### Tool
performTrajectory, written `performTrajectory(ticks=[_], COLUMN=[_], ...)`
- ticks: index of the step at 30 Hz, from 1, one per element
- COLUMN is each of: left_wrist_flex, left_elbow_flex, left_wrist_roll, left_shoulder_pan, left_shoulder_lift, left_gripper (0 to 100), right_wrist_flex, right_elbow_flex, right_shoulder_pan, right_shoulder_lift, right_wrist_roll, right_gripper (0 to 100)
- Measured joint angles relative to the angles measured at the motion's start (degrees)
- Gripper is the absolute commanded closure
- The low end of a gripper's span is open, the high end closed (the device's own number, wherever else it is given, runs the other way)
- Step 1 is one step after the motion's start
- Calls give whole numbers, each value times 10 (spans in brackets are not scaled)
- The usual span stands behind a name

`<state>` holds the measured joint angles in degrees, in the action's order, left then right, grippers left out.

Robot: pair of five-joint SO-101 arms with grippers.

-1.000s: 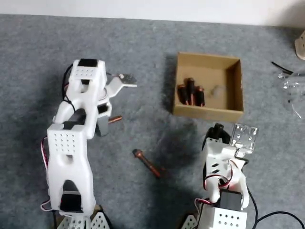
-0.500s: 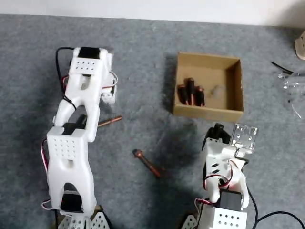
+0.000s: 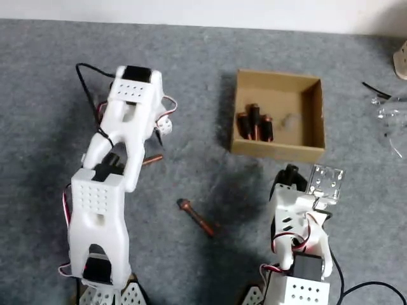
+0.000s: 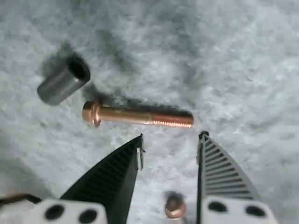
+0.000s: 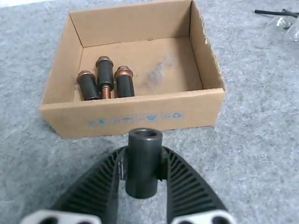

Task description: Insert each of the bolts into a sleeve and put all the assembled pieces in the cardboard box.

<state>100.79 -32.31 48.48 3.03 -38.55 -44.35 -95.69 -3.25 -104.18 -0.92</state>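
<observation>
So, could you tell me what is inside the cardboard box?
Three sleeved bolts lie together in the cardboard box, near one side wall; its front wall hides their lower ends.

Grey carpet-like mat (image 3: 210, 63) throughout; white strip (image 3: 254, 13) along top edge; clear plastic clutter (image 3: 388, 108) upper right.

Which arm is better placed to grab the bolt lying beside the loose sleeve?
Left. The left gripper is open, with that bolt just ahead of its fingertips. The right gripper is shut on a sleeve, facing the cardboard box.
</observation>
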Motion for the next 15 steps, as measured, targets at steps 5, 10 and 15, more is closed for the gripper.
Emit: performTrajectory(ticks=[5, 10, 15], left_wrist_flex=[0, 0, 0], left_elbow_flex=[0, 17, 93], left_wrist_roll=[96, 105, 105], left_shoulder_pan=[-34, -65, -62], left_shoulder_lift=[0, 1, 1], left_gripper=[814, 817, 815], right_wrist_flex=[0, 4, 4], right_elbow_flex=[0, 0, 0], right_shoulder_pan=[9, 10, 10], right_shoulder_lift=[0, 0, 0], right_wrist_roll=[17, 17, 17], right_gripper=[994, 994, 994])
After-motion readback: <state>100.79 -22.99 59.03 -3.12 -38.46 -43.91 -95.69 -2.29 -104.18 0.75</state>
